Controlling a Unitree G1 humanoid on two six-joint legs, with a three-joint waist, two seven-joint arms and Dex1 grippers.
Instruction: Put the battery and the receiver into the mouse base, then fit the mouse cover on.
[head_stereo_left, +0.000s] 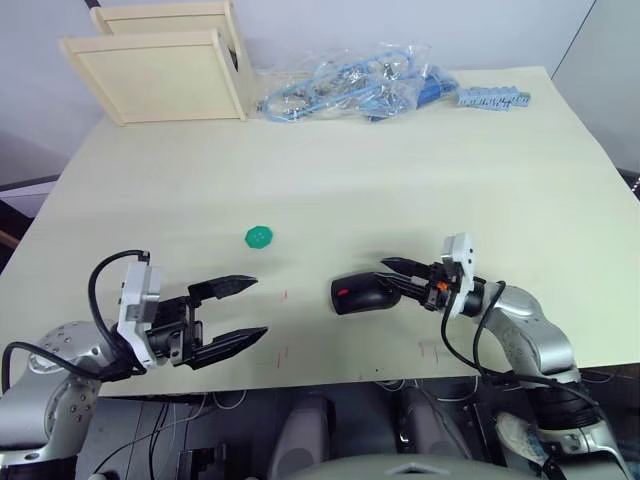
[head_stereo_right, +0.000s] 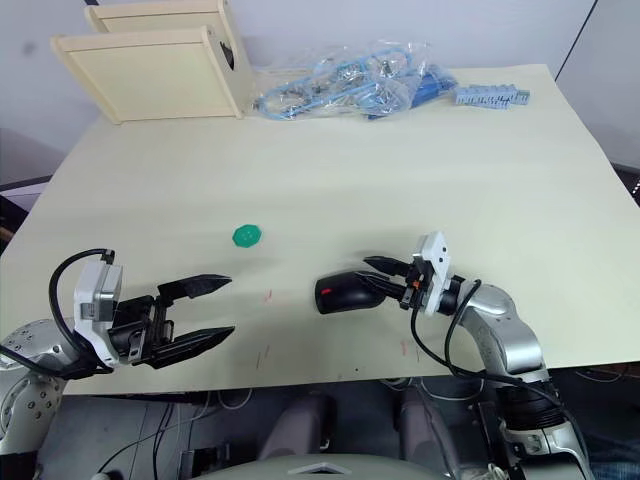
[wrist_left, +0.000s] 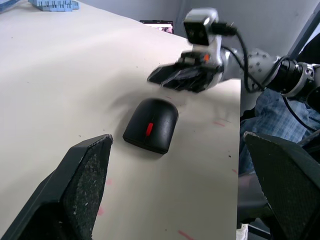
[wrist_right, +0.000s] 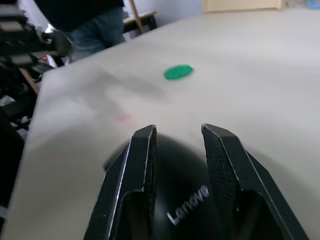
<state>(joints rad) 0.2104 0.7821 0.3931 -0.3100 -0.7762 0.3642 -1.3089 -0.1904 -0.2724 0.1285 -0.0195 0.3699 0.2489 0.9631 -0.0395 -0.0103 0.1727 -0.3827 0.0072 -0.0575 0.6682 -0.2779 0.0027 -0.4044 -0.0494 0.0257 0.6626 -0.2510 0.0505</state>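
Right gripper (head_stereo_left: 392, 273) parted a little over the rear of the mouse cover (head_stereo_left: 362, 294), fingers (wrist_right: 142, 165) above the glossy shell, gripping nothing. Left gripper (head_stereo_left: 243, 310) spread wide and empty, well apart from the mouse, low near the front edge of the table (head_stereo_left: 400, 180). Cover seated on the mouse base (wrist_left: 142, 144), one assembled mouse near that front edge, red wheel showing. Broad bare tabletop between the mouse and the far clutter. One green disc (head_stereo_left: 260, 236) beyond the left gripper. Lettering on the shell readable from the right wrist; red wheel plainer from the left wrist. Two wooden trays (head_stereo_left: 160, 70), one heap of bagged blue cables (head_stereo_left: 350, 90), far side.
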